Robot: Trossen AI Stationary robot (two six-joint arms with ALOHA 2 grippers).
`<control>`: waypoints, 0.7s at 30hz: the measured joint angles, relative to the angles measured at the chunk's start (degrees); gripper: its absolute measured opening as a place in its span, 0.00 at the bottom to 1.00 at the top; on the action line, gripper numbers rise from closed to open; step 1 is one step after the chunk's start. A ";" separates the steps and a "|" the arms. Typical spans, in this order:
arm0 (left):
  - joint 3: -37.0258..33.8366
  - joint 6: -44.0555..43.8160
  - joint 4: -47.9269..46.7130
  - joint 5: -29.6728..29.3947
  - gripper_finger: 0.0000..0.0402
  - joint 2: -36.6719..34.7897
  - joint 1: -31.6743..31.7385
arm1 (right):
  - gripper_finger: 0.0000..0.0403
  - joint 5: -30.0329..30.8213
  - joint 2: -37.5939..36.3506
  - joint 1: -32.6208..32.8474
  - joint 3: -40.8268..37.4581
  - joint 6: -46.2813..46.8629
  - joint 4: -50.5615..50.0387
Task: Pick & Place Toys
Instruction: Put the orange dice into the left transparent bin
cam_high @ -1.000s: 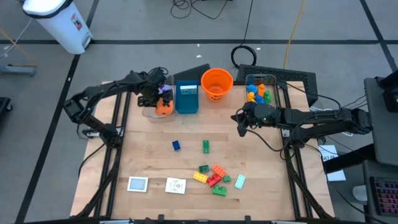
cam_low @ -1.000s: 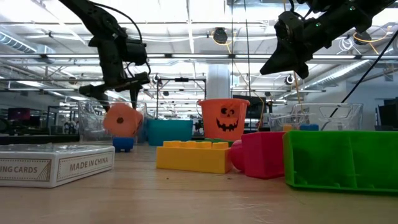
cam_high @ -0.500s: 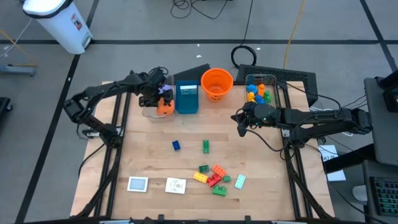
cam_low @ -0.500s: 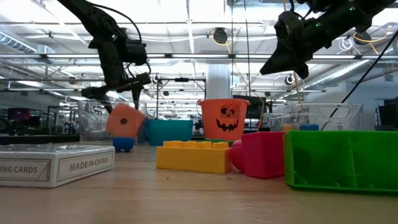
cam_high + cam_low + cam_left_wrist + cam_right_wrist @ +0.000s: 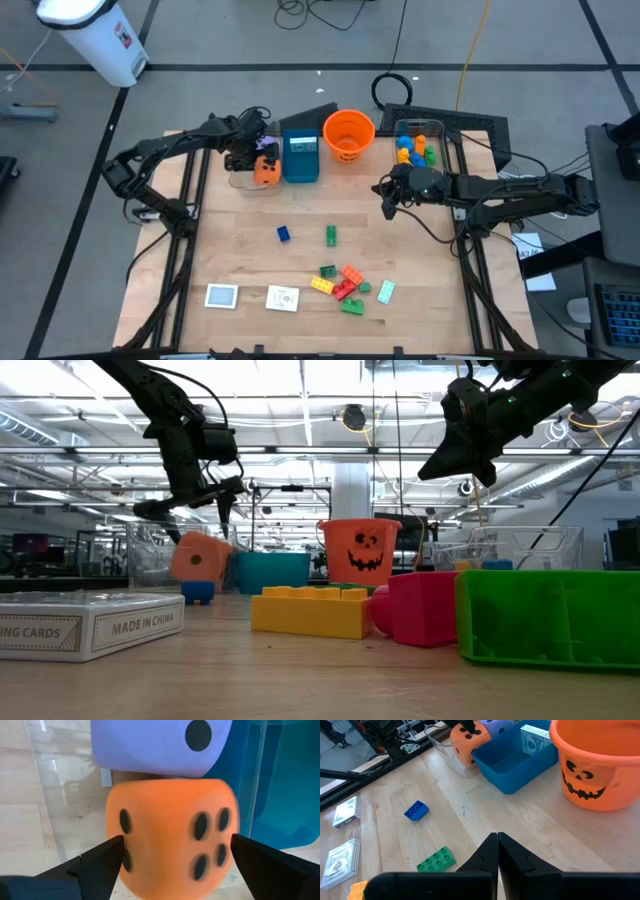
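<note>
The orange die (image 5: 170,840) lies in the clear bin (image 5: 240,180) at the table's far left, right next to the purple die (image 5: 155,745). My left gripper (image 5: 180,510) hovers over it, pointing steeply down and open. Its fingers stand on either side of the die and above it (image 5: 200,557) without touching. My right gripper (image 5: 385,198) hangs shut and empty in the air at the table's right, near the orange bucket (image 5: 595,765). Loose bricks (image 5: 345,285) and white card packs (image 5: 222,296) lie near the front edge.
A teal box (image 5: 300,158) stands between the clear bin and the bucket. A second clear bin with bricks (image 5: 418,148) is at the far right. A blue brick (image 5: 283,233) and a green brick (image 5: 331,235) lie mid-table, with bare wood around them.
My left gripper has opened and let go of the orange die. The die has sunk a little below the fingertips into the clear bin and tipped slightly. The arm itself has stayed over the bin.
</note>
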 joint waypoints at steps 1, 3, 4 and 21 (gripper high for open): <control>0.00 0.01 0.01 0.01 0.94 0.00 -0.01 | 0.00 0.00 0.00 0.00 -0.01 0.00 0.00; 0.00 0.00 0.00 0.02 0.94 0.00 -0.01 | 0.00 0.00 0.00 0.00 0.00 0.00 0.00; 0.00 -0.01 0.00 0.02 0.94 0.00 -0.01 | 0.00 0.00 0.00 -0.01 -0.01 0.00 0.00; 0.00 -0.20 -1.52 1.51 0.94 0.00 -0.01 | 0.00 0.00 0.00 0.00 -0.02 -0.17 0.01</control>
